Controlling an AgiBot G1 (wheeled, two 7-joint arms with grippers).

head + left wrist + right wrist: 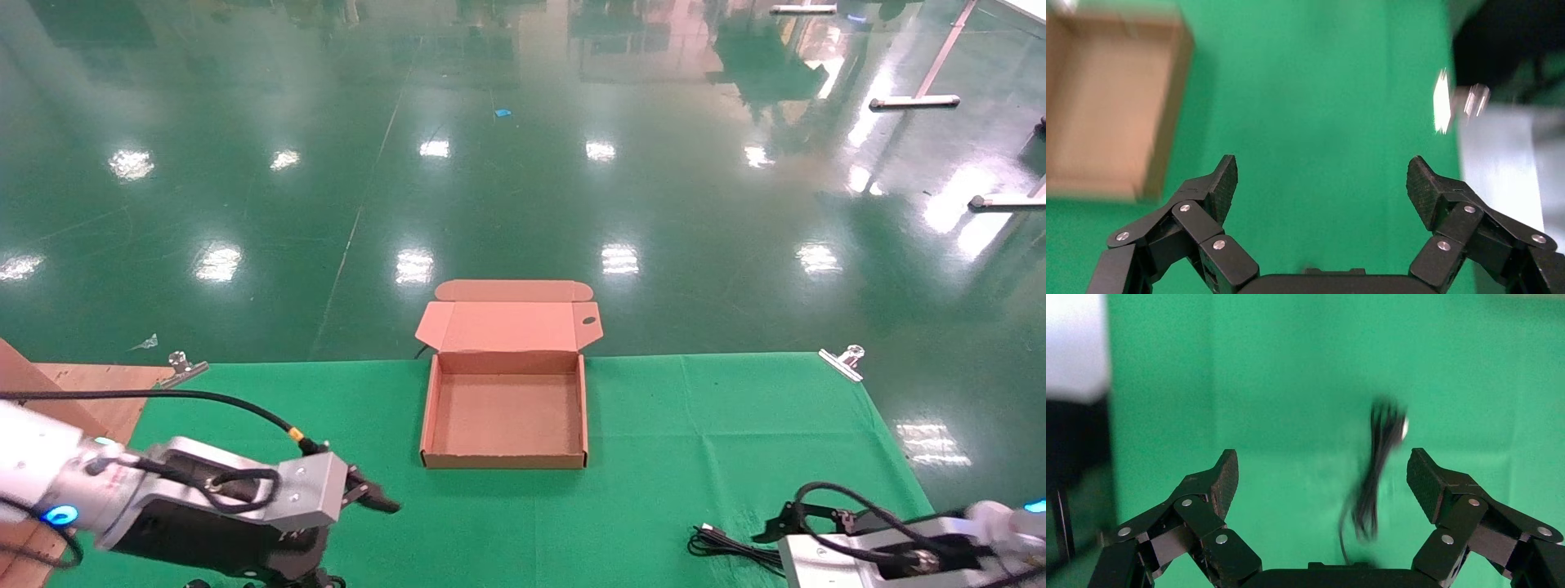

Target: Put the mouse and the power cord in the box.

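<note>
The box is brown cardboard and stands open at the middle of the green cloth, its lid folded back; nothing lies inside. Its corner also shows in the left wrist view. My left gripper hovers low at the near left, open and holding nothing. At the near right my right gripper is open just above a bundle of thin black cable with a silver end; the bundle lies between the fingers, untouched. The mouse body and the power cord are out of view.
The green cloth is clipped at its far corners. Bare wooden tabletop shows at the left. Beyond the table's far edge is a glossy green floor.
</note>
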